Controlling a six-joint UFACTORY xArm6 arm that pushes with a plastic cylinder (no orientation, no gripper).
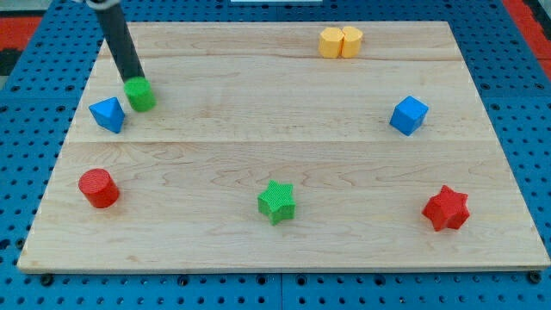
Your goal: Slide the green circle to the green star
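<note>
The green circle (140, 95) is a small green cylinder at the board's upper left. My tip (133, 79) touches its upper left edge, with the dark rod leaning up toward the view's top left. The green star (276, 201) lies at the lower middle of the board, far down and to the right of the circle.
A blue triangular block (108, 114) sits just left of the green circle. A red cylinder (99, 188) is at the lower left. Two yellow blocks (340, 41) stand together at the top. A blue cube (408, 115) is at the right, a red star (446, 208) at the lower right.
</note>
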